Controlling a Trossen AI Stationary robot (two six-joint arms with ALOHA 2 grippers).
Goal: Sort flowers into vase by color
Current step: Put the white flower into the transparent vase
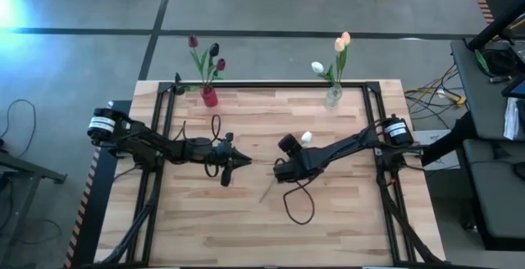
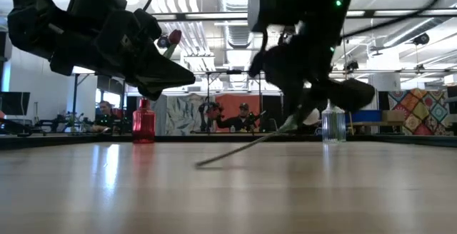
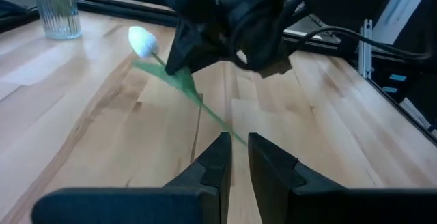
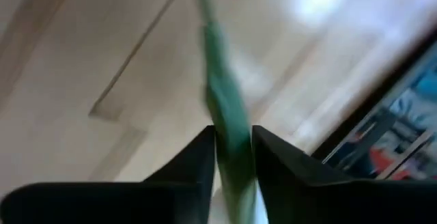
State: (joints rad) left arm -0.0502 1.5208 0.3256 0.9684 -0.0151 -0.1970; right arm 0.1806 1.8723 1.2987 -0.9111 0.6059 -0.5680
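Observation:
A white tulip (image 1: 306, 138) with a long green stem lies slanted at the table's middle, and my right gripper (image 1: 283, 169) is shut on its stem. My left gripper (image 1: 244, 162) hovers just left of it, shut and touching nothing; its wrist view shows the white head (image 3: 142, 39) and stem ahead of the fingers (image 3: 222, 156). At the far edge a red vase (image 1: 209, 97) holds three dark tulips (image 1: 215, 52). A clear glass vase (image 1: 332, 97) there holds three light tulips (image 1: 340, 43). My right gripper (image 4: 233, 149) pinches the white tulip's green stem and leaf (image 4: 229, 115) between its two fingers, about midway along. The fingers come from above, slanting down. The stem is tilted: its head end is raised, and its bare lower end (image 2: 200, 164) touches the table.
Black frame rails (image 1: 164, 113) run along the table's left, right and far sides. Cables loop from both arms over the wood (image 1: 299, 207). Bare wood lies toward the near edge (image 1: 246, 236). People sit in the room beyond the far edge (image 2: 243, 116).

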